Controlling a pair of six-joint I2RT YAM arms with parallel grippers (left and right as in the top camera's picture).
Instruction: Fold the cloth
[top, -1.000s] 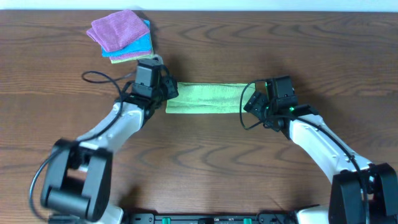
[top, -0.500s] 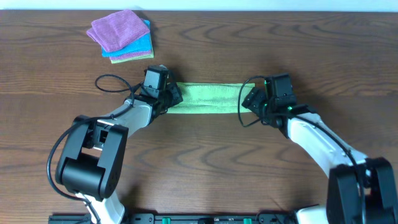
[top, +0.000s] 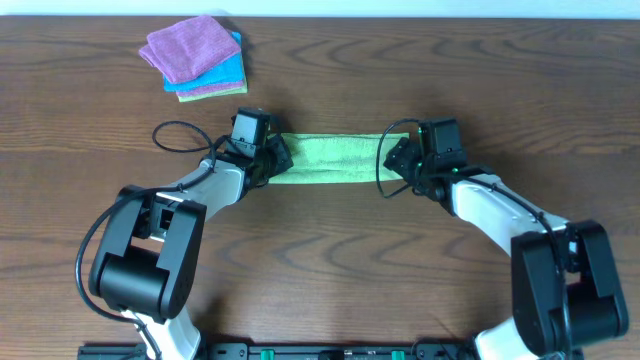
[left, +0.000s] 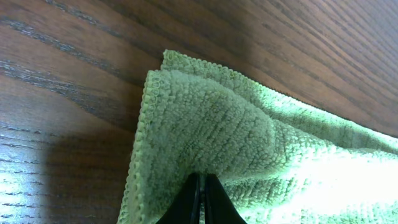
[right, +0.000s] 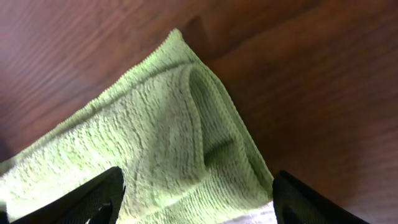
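One nubby strip-folded cloth (top: 335, 158) | left tool (left: 201, 186) pinching its end | right tool (right: 198, 186) spread

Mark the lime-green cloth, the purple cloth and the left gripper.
lime-green cloth (top: 335, 158), overhead, middle of the folded strip.
purple cloth (top: 190, 45), overhead, its top face.
left gripper (left: 201, 182), left wrist, between its closed fingertips.

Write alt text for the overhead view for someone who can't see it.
A lime-green cloth folded into a strip lies on a wooden table, the left pincer shut on one end, the right pincer open at the other. Folded purple and blue cloths sit top left.
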